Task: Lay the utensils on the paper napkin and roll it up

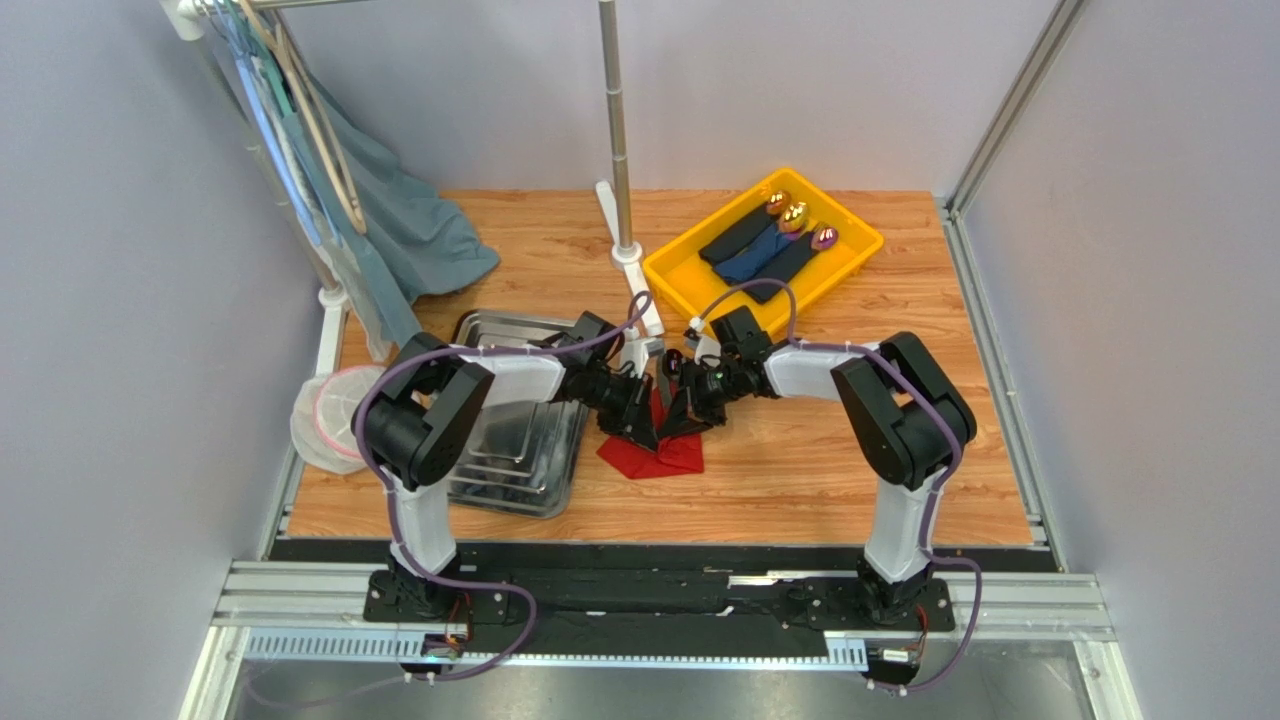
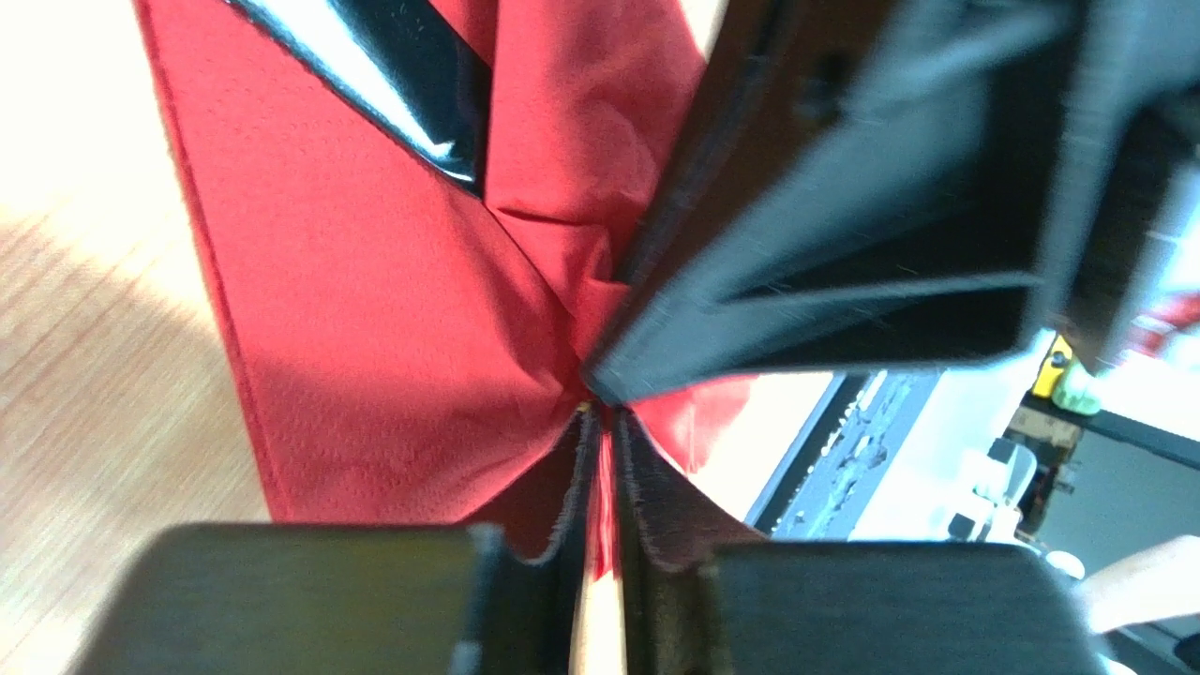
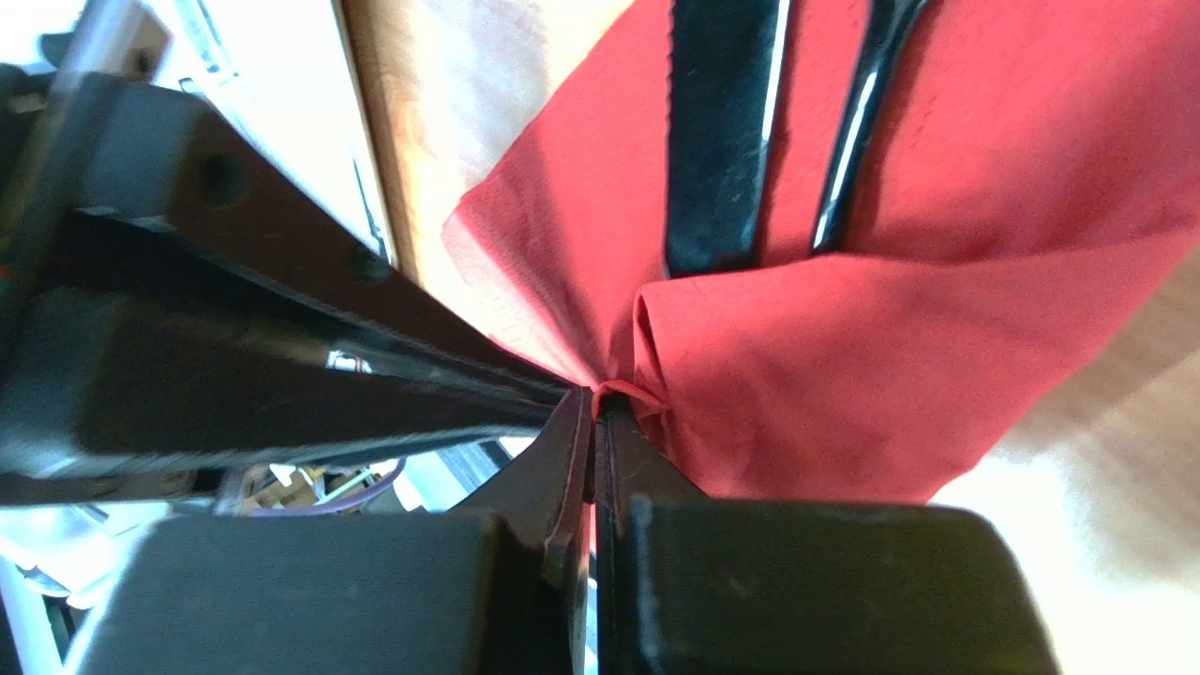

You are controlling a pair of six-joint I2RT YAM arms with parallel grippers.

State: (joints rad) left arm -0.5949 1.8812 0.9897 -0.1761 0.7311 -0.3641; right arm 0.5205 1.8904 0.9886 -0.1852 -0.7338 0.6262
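The red paper napkin lies on the wooden table at centre, gathered near its middle. Both grippers meet over the middle of the napkin. My left gripper is shut on a pinch of the red napkin. My right gripper is shut on the same part of the napkin, right beside the left fingers. Black utensils lie on the napkin: one dark handle shows in the left wrist view, and two, a flat knife-like piece and a slimmer one, in the right wrist view.
Stacked steel trays lie left of the napkin. A yellow bin at the back holds dark rolled napkins with gold and purple utensil heads. A white stand pole rises behind. A white bowl sits at the left edge.
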